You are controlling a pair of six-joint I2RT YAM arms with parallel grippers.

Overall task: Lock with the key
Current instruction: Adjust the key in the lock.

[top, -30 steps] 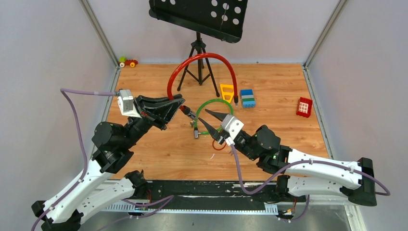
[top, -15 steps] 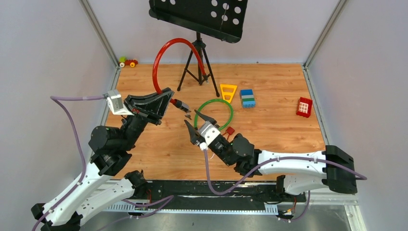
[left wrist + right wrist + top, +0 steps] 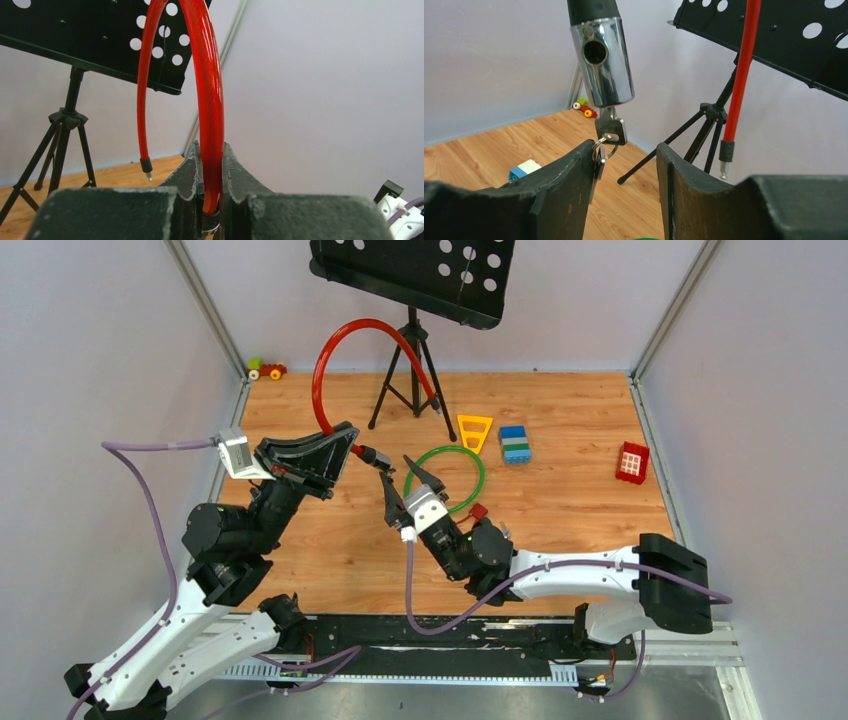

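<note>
Red cable (image 3: 212, 100) stays clamped in the left fingers (image 3: 196, 162), just above its chrome barrel (image 3: 604, 65). Key (image 3: 610, 127) sticks out under the barrel, between the right fingers (image 3: 590, 152), which have left the green loop (image 3: 447, 448) and spread wider, gripping nothing.

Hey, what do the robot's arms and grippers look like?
The left arm and right arm have white shells with black joints. The left gripper and right gripper each have two black tapered fingers, with a small white camera box behind. A purple cable runs along each arm.
</note>
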